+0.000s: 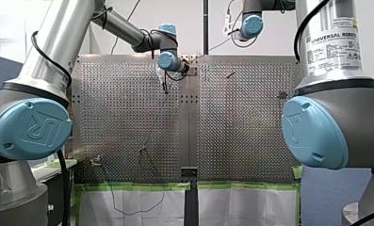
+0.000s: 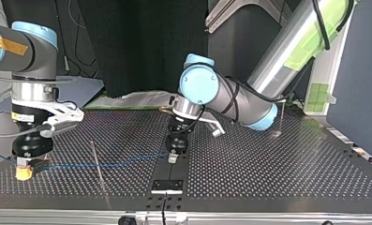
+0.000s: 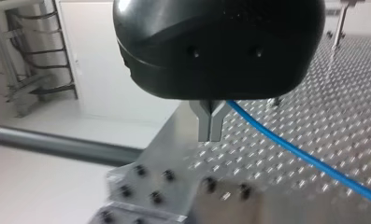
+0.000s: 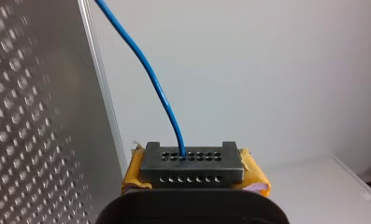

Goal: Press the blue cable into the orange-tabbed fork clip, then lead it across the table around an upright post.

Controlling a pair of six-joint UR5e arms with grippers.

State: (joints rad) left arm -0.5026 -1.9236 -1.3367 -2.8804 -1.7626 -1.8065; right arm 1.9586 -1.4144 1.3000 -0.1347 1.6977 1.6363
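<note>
The perforated metal table (image 2: 277,164) stands before a dark backdrop (image 2: 141,47), the blue cable (image 3: 314,161) stretched low across it past a thin post (image 2: 97,159). My right gripper (image 4: 191,163) has a dark, holed block between yellow pads, the cable running from it. My left gripper (image 3: 210,137) has its metal fingers pressed together, the cable just beside them, their contact hidden behind the black body.

Bright, even light is glinting off the perforated table (image 3: 314,121); a dark backdrop (image 2: 141,42) is dimming the top view
</note>
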